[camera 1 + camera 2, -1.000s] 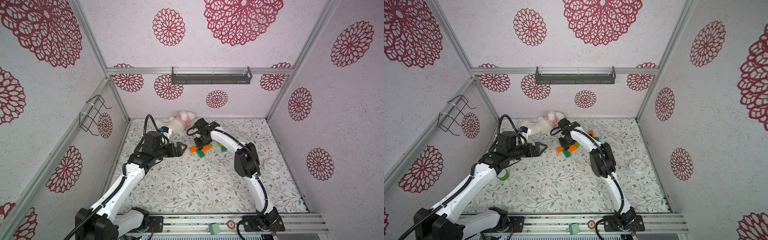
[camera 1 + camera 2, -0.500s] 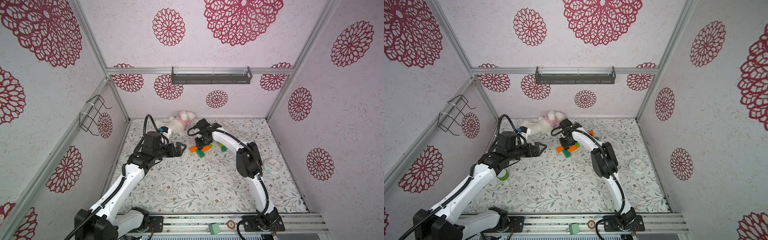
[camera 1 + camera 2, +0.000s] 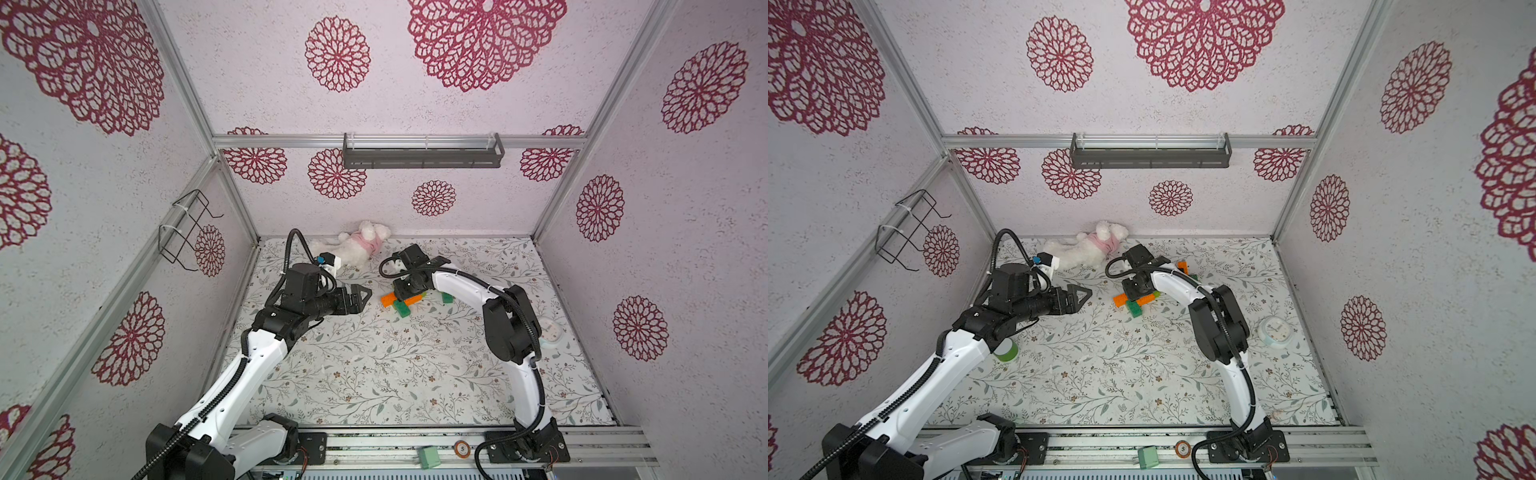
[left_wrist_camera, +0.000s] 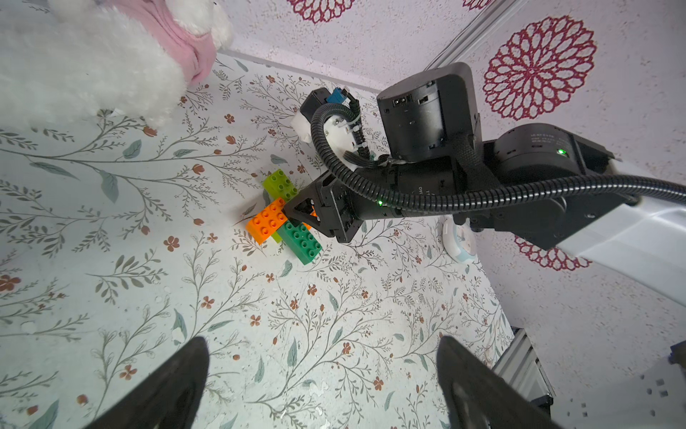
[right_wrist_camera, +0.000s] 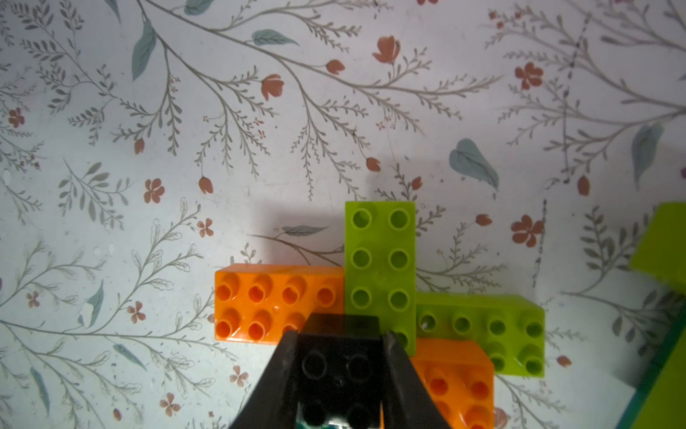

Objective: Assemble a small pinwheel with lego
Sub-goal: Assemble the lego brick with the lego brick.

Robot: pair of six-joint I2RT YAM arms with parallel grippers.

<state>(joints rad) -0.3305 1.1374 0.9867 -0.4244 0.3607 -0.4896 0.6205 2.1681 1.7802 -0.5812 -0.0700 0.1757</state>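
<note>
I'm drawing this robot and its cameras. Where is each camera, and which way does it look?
Top views: high at the front, looking down at the mat; left arm and right arm show.
Left wrist: on the left arm, facing the bricks and right gripper; left fingers show, spread wide.
Right wrist: on the right arm, looking straight down; right fingers pinch a dark green brick.
Shared: both wrist views see the orange and lime bricks.
</note>
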